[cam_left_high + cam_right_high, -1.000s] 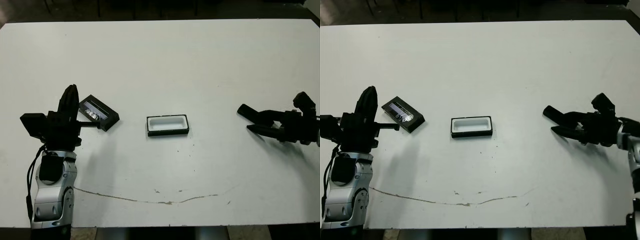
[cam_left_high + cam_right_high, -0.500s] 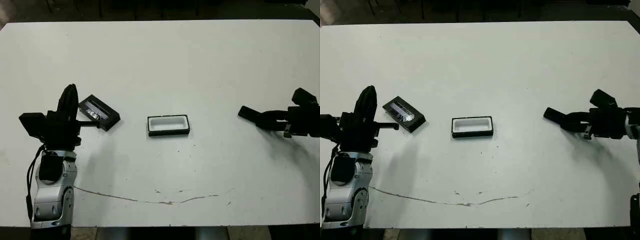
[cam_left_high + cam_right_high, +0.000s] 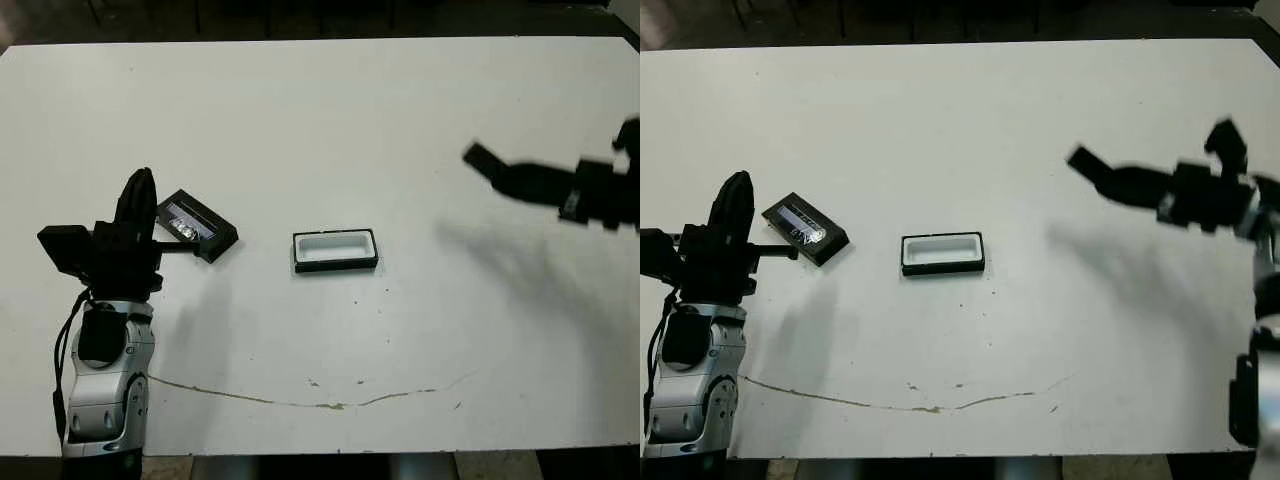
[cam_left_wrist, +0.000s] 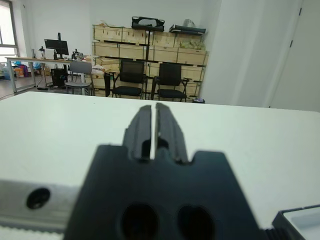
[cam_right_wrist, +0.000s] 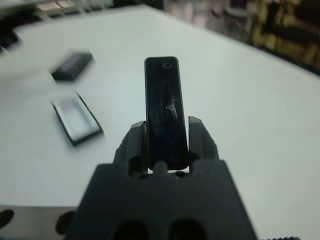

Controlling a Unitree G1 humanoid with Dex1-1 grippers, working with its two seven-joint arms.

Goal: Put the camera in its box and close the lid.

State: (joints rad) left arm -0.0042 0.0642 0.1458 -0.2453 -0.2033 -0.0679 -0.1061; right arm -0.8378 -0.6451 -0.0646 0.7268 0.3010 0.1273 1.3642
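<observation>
We hold the camera (image 5: pixel 165 110) by its lower end in the right gripper (image 5: pixel 166 137), at the frame's right, well apart from the box (image 3: pixel 336 250) at centre. It looks rigid, light, probably slick. Left gripper (image 4: pixel 153 131) jaws nearly closed, empty.

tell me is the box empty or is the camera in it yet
Empty: the box shows only bare white lining, and the camera is clamped in the right gripper, raised above the table.

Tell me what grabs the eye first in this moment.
The right gripper, raised above the table's right side, is clamped on the camera, which sticks out beyond its fingers. The open white-lined box sits mid-table. The lid lies to its left, beside the shut, empty left gripper.
</observation>
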